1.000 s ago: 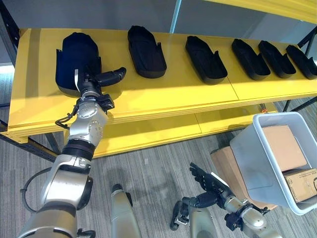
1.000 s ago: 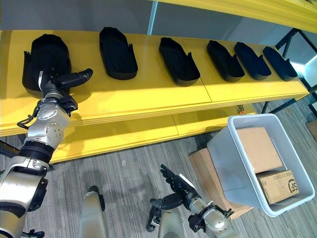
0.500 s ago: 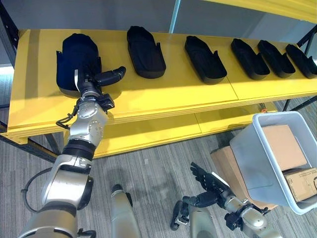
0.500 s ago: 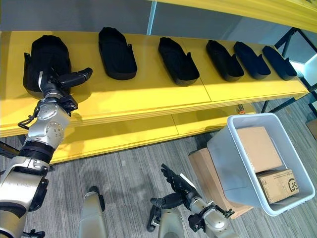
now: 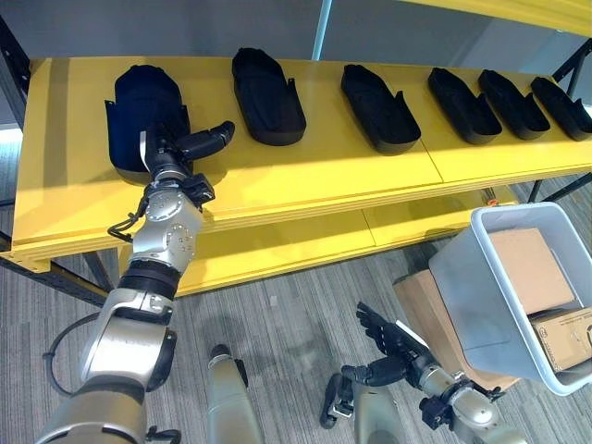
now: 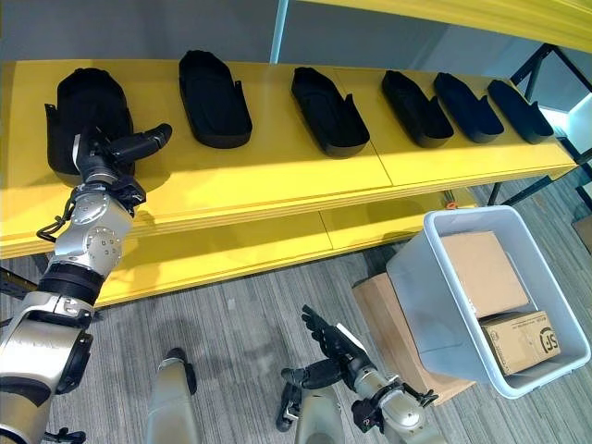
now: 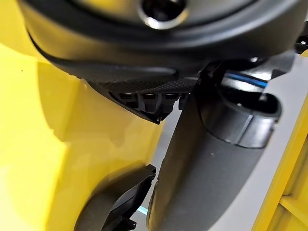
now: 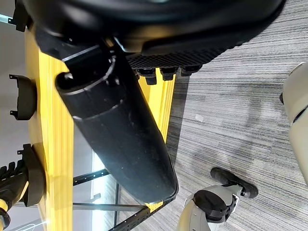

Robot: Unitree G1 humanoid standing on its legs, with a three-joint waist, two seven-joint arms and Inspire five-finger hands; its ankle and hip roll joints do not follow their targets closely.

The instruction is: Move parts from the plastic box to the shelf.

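Placing step: left hand (image 5: pixel 185 148), upper left of frame, at leftmost part (image 5: pixel 143 116) on shelf (image 5: pixel 305 176); fingers spread.
Right hand (image 5: pixel 393 342): low, fingers spread, empty.
Next move: probably withdraw, reach plastic box (image 5: pixel 481 305) at right.

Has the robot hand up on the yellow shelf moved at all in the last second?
No. The left robot hand keeps its place against the leftmost black moulded part on the yellow shelf; only the camera shifted slightly.
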